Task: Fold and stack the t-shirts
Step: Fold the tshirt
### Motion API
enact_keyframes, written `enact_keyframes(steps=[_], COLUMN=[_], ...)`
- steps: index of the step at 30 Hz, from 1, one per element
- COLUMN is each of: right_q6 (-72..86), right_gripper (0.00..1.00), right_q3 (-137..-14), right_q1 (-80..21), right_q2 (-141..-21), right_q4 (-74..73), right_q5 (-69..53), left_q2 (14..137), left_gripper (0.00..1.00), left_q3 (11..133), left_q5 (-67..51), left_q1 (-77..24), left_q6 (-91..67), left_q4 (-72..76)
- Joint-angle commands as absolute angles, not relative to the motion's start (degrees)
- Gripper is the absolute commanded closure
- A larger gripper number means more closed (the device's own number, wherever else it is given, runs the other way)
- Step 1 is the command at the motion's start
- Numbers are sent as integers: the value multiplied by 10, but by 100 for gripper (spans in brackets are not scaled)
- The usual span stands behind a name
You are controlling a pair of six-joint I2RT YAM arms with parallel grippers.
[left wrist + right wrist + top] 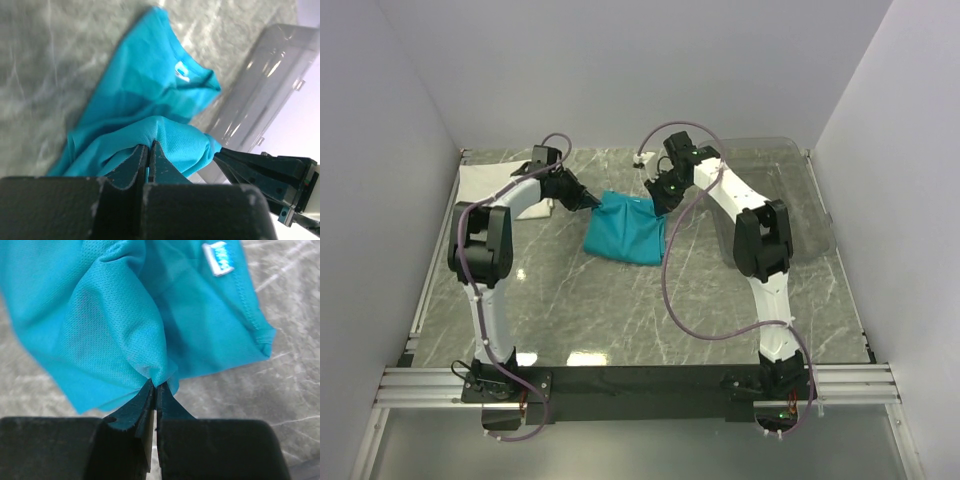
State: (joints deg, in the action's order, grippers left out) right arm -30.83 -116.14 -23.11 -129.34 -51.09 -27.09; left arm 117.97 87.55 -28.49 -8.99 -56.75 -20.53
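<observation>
Teal t-shirt [625,235] pinched by left hand [149,150], right hand [155,387].

You're in a lab test cell: plain white walls [620,70] box in a marble-pattern table [620,320], an aluminium rail [430,385] along its near edge.

The t-shirt with the neck label [625,238] lies mid-table [620,320]. A lifted fold of it is pinched at the left end by my left gripper [592,201] and at the right end by my right gripper [655,205]. The other t-shirt [480,185] lies in the far left corner, behind my left arm. The plastic bin [815,215] sits at the far right, beside my right arm.
</observation>
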Motion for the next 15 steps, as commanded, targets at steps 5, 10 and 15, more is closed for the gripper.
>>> enact_keyframes(steps=[5,10,15], right_q6=[-244,-223,-201], right_gripper=[100,100,100], right_q3=[-1166,-1151,-1149], right_q1=[-214,-204,-203], right_q2=[-1283,-1272,-1272], right_q4=[-447,-425,-410], right_q5=[-231,-235,-233], left_q2=[1237,1252,1265], left_gripper=[100,100,99], left_q3=[959,976,979], left_q5=[-316,-325,-327], left_q1=[-87,-87,-87], left_q6=[-572,-580,-598], left_q4=[-167,-130,-86])
